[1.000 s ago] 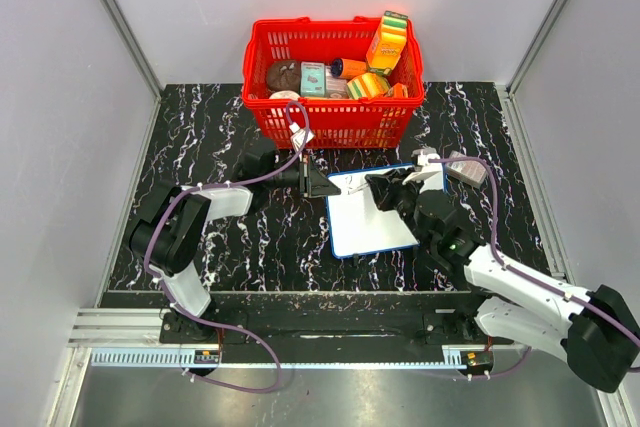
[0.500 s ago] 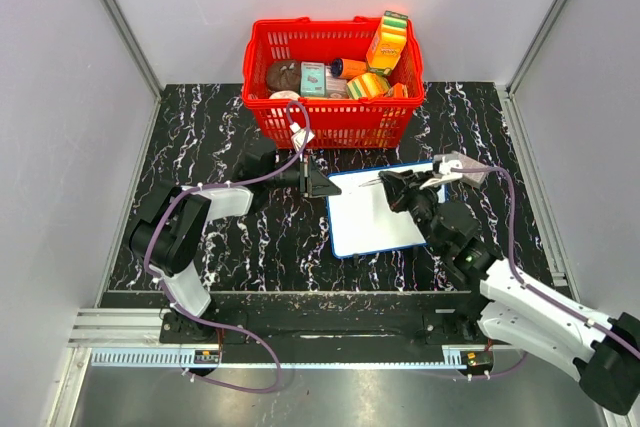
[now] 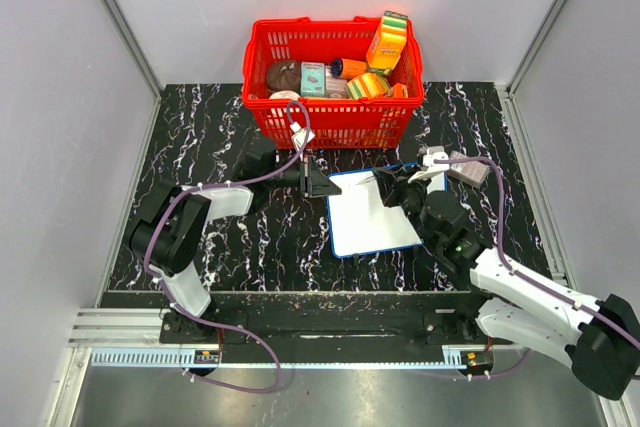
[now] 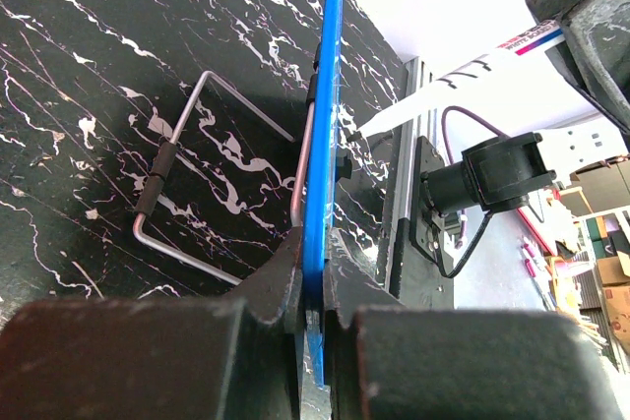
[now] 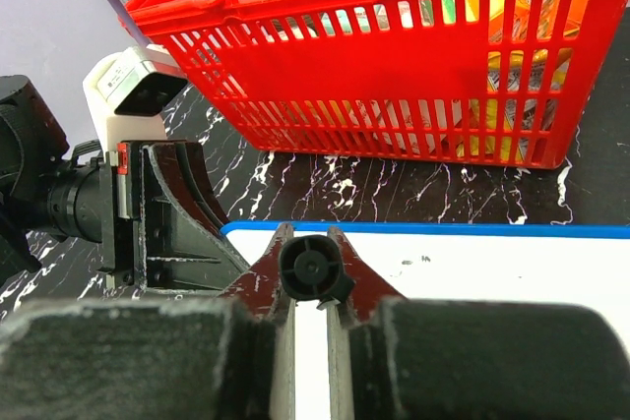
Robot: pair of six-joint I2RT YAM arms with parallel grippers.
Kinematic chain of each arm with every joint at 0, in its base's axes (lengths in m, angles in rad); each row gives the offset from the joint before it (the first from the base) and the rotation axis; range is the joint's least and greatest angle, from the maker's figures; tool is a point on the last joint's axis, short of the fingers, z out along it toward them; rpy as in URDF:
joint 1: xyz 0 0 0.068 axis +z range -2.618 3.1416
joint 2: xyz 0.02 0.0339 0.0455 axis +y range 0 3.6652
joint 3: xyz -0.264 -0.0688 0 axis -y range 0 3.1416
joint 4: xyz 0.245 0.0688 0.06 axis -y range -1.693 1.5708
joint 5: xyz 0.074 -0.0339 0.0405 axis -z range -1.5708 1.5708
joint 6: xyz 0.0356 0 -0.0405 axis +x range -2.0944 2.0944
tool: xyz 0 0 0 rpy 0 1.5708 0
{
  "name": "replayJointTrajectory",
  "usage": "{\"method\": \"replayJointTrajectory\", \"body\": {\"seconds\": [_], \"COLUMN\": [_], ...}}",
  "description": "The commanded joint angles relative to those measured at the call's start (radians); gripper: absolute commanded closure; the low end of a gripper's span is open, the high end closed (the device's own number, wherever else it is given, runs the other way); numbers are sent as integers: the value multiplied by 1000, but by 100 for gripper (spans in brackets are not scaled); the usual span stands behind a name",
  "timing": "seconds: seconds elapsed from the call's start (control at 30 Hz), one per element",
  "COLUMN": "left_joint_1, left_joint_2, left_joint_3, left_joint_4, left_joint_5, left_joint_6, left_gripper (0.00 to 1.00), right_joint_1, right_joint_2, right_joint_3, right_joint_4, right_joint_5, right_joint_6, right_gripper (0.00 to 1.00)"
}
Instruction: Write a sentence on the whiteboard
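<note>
The whiteboard (image 3: pixel 372 215), white with a thin blue rim, lies in front of the red basket. My left gripper (image 3: pixel 322 185) is shut on its left rim; the left wrist view shows the blue edge (image 4: pixel 320 145) pinched between the jaws (image 4: pixel 313 282). My right gripper (image 3: pixel 390 187) is shut on a marker over the board's upper part. The right wrist view shows the marker's black end (image 5: pixel 313 270) between the fingers, above the white face (image 5: pixel 472 272). The marker's white barrel also shows in the left wrist view (image 4: pixel 463 81). No sentence is readable; only tiny dark specks (image 5: pixel 413 262) show.
The red basket (image 3: pixel 290 117), full of groceries, stands just behind the board. A bent wire stand (image 4: pixel 187 194) sits at the board's back. Grey walls and metal rails bound the black marble table (image 3: pixel 230 137) left, right and behind.
My right gripper with the marker shifted right over the board's top, then came back a little left. The left arm and the board have not moved.
</note>
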Motion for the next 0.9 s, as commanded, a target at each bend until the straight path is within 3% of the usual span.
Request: {"method": "replayJointTrajectory", "body": {"seconds": [0.0, 0.87], "left_joint_1": [3, 3], "left_joint_2": [4, 5], "left_joint_3": [26, 28], "left_joint_4": [18, 18], "left_joint_5": [-21, -19], "left_joint_6": [101, 102], "left_gripper": [100, 100], "right_joint_1": [5, 5], "right_joint_2": [15, -1], "right_joint_3": [54, -7], "right_joint_4": [63, 63], "right_joint_5": [24, 42], "right_joint_6": [-32, -3], "right_gripper": [100, 100]}}
